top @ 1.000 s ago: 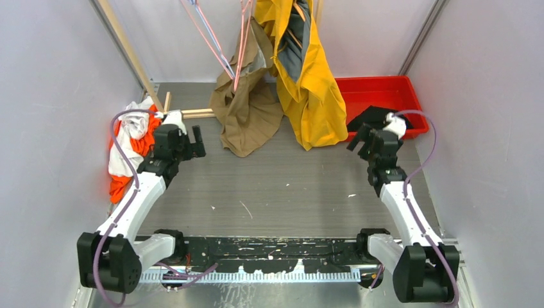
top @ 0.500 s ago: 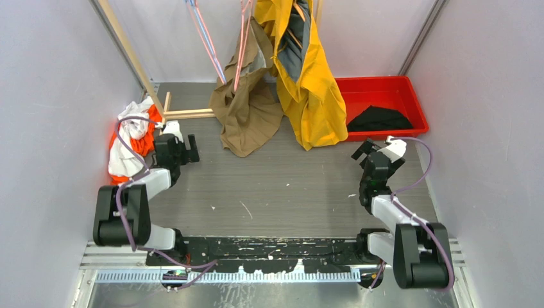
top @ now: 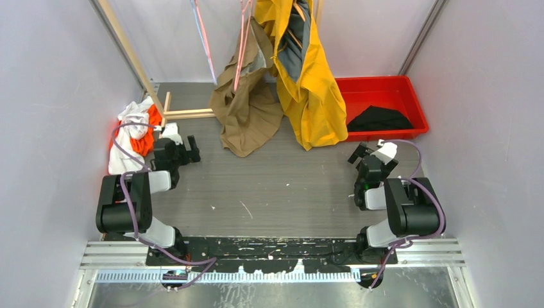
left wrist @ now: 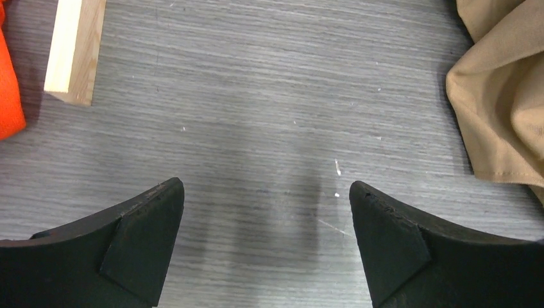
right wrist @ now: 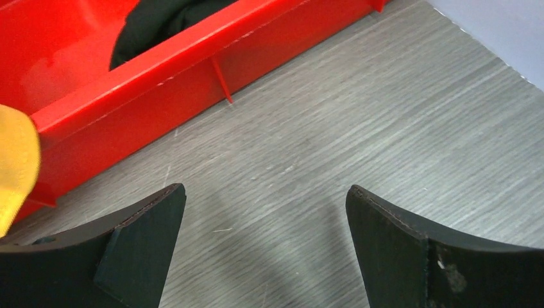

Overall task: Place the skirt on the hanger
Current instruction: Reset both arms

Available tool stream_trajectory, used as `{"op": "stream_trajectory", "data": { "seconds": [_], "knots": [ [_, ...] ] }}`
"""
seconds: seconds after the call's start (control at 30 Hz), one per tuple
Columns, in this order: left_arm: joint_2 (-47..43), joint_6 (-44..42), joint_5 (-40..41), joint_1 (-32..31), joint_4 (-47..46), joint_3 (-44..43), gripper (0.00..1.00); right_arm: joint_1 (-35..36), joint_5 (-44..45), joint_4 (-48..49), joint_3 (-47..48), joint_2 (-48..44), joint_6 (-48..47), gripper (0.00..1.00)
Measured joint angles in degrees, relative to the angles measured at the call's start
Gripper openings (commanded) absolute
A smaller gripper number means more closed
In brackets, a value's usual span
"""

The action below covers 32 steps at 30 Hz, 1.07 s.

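A tan skirt [top: 247,112] hangs from a pink hanger [top: 242,45] at the back middle, and its hem rests on the table. Its edge shows at the right of the left wrist view as tan cloth [left wrist: 500,109]. My left gripper [top: 181,149] sits low at the left, short of the skirt, open with only bare table between its fingers [left wrist: 144,247]. My right gripper [top: 367,158] sits low at the right, in front of the red tray [top: 410,96], open and empty [right wrist: 266,218].
A yellow garment [top: 314,96] hangs right of the tan skirt. Black cloth [top: 378,119] lies in the red tray. A second pink and blue hanger [top: 203,35] hangs at the left. An orange and white cloth heap [top: 131,138] and a wooden rack foot [top: 189,114] stand at the left.
Both arms have folded back toward their bases, and the grippers have come down and nearer. The loose pink and blue hanger has swung. Both grippers stay open.
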State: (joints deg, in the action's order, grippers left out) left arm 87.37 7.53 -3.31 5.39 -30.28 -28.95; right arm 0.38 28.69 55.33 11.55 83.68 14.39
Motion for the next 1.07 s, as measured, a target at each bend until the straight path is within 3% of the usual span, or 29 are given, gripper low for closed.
{"op": "stream_trajectory", "data": {
  "seconds": [0.17, 0.4, 1.07],
  "knots": [
    [-2.5, 0.2, -0.2, 0.0, -6.0, 6.2, 1.0, 0.3, -2.4, 6.4, 0.0, 4.3, -1.7, 1.0],
    [1.2, -0.7, -2.9, -1.0, -19.8, 11.5, 0.99, 0.5, -4.7, 0.0, 5.4, 5.1, -3.1, 1.0],
    [1.6, -2.6, 0.8, -4.6, -19.1, 9.7, 0.99, 0.6, -6.1, -3.6, 6.9, 5.1, -3.9, 1.0]
  ]
}}
